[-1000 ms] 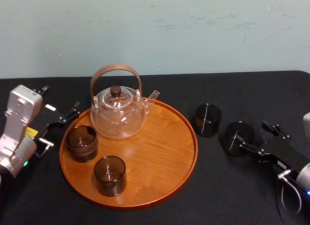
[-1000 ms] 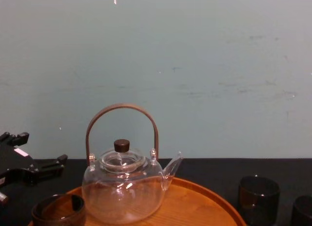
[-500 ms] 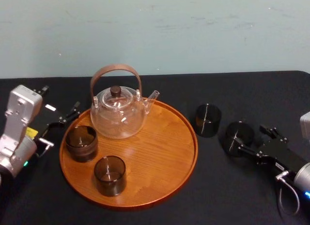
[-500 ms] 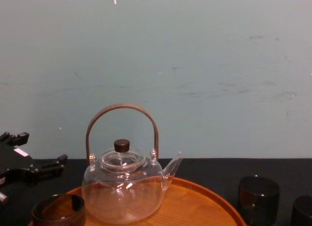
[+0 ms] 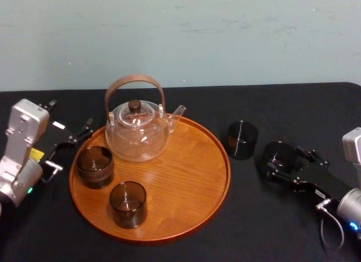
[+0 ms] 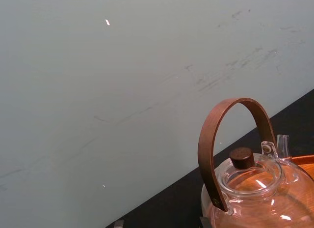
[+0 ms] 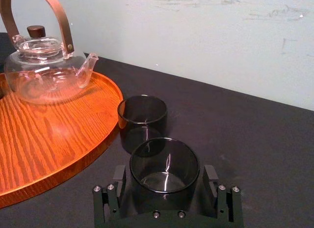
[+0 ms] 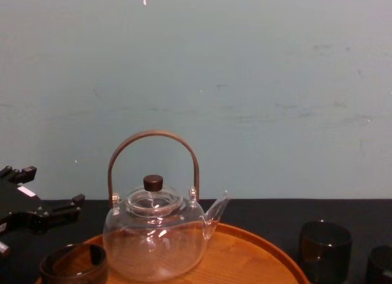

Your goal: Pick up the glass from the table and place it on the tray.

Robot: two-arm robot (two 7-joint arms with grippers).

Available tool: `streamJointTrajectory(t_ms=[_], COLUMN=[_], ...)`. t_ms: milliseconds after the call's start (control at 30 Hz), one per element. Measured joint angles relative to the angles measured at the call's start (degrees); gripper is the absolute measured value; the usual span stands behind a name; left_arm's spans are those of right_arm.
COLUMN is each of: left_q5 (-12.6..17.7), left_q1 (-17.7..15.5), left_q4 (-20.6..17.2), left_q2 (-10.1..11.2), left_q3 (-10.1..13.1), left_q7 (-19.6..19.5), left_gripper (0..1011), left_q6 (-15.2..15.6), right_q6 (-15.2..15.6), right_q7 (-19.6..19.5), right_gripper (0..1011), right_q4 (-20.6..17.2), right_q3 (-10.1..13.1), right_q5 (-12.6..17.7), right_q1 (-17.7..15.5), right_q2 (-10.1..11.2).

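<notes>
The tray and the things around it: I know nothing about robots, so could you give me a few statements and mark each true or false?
1. Two dark glasses stand on the tray. True.
2. The teapot stands on the black table, off the tray. False: it stands on the tray.
3. The right gripper has its open fingers on either side of a glass on the table. True.
4. The left gripper holds the teapot's handle. False: it sits open beside the tray's left edge, holding nothing.

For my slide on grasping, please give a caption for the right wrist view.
Right gripper around a dark glass on the table, near the tray with teapot.
</notes>
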Motion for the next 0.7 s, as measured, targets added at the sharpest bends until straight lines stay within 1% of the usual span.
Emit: streamJointTrajectory(t_ms=[467, 700], left_q5=[0.0, 0.0], left_q1=[0.0, 0.0], left_q4=[0.0, 0.0], left_q2=[0.0, 0.0], left_q3=[0.0, 0.0], left_q7=[0.0, 0.0], left_gripper=[1001, 1001], left_q6=[0.0, 0.0], right_q6=[0.7, 1.1], right_q7=[1.3, 1.8], right_gripper=[1002, 1002], right_q4=[1.0, 2.3], right_q3=[1.0, 0.9], right_q5=[-1.6, -2.4], right_q1=[0.5, 1.6], right_q2=[-1.4, -2.2])
